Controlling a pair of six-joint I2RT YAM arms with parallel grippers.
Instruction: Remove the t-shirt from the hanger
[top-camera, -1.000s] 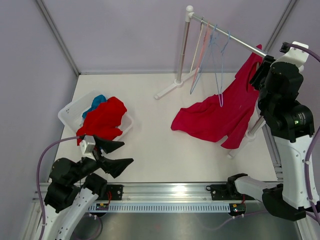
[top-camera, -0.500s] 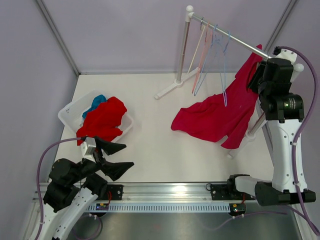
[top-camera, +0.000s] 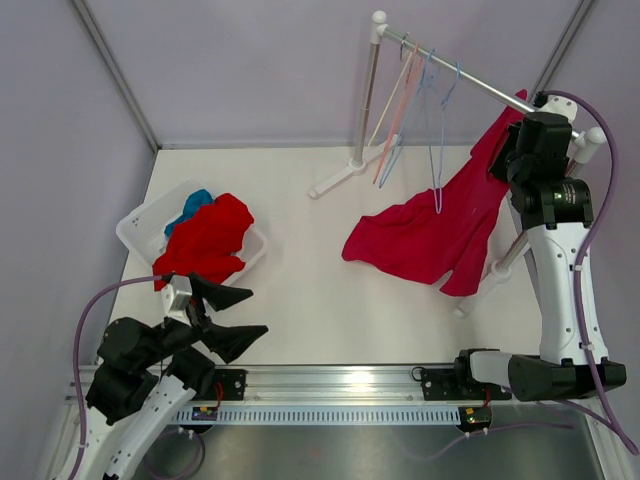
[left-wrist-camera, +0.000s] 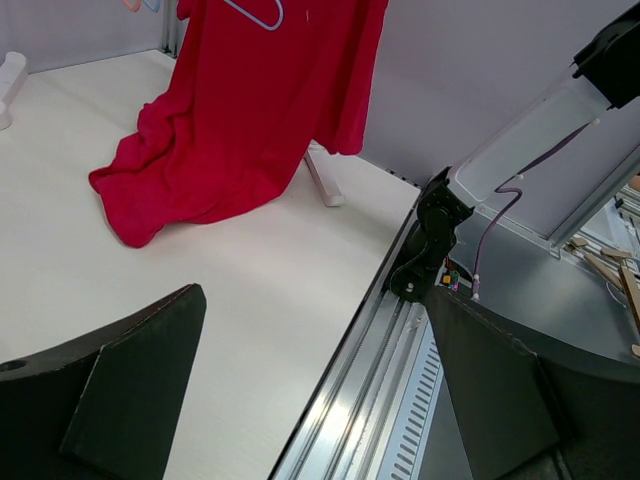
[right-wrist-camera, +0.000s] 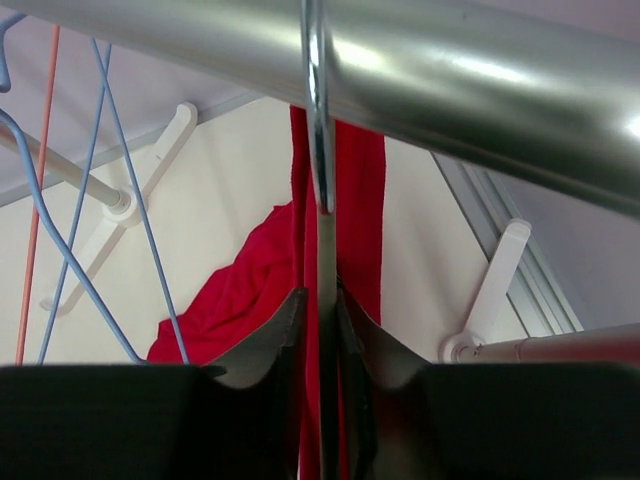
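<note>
The crimson t-shirt (top-camera: 430, 235) hangs from the right end of the rail and trails onto the table; it also shows in the left wrist view (left-wrist-camera: 240, 130). The hanger (right-wrist-camera: 327, 262) is a grey strip under its silver hook (right-wrist-camera: 318, 120), which loops over the rail. My right gripper (right-wrist-camera: 320, 296) is up at the rail (top-camera: 515, 150), shut on the hanger's neck with red cloth pressed at both sides. The rest of the hanger is hidden in the shirt. My left gripper (top-camera: 235, 312) hovers wide open near the table's front left (left-wrist-camera: 315, 295), holding nothing.
A silver clothes rail (top-camera: 470, 80) on white feet (top-camera: 345, 172) carries thin pink and blue hangers (top-camera: 420, 110). A white basket (top-camera: 135, 225) at the left holds a scarlet garment (top-camera: 208, 238) and a teal cloth (top-camera: 192, 205). A metal track (left-wrist-camera: 400, 380) runs along the near edge.
My right arm has reached down and in towards the rail, and its jaws have narrowed onto the hanger. The thin hangers sway a little. The left arm has hardly moved.
</note>
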